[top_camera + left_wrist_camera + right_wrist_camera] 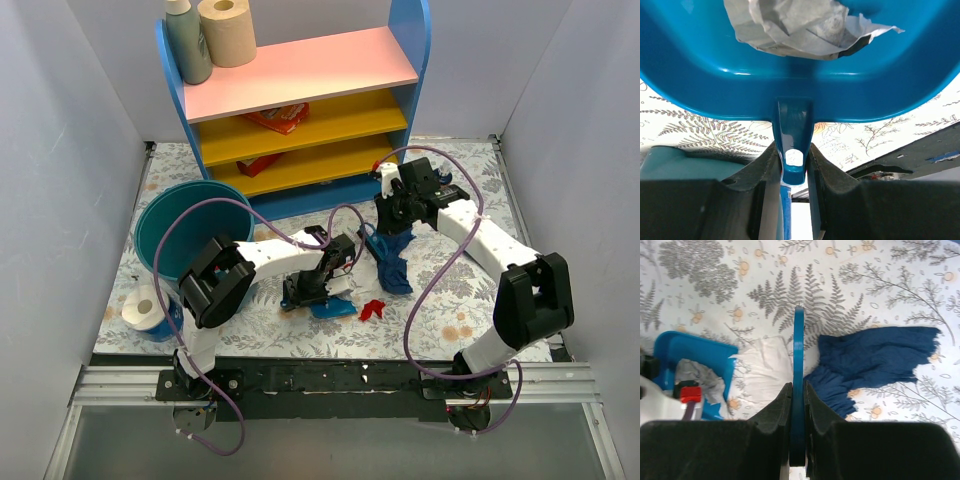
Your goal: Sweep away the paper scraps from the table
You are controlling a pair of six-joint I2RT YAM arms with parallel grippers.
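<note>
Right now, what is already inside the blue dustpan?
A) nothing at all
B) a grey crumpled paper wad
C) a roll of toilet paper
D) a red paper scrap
B: the left wrist view shows the grey paper wad lying in the dustpan, while the red scrap sits outside it on the table.

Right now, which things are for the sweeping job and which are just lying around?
For the job: dustpan, brush, grey wad in the dustpan, white scrap, dark blue scrap, red scrap, table.
Just lying about: shelf unit, teal tub, bottle, paper roll, white roll beside the tub.
</note>
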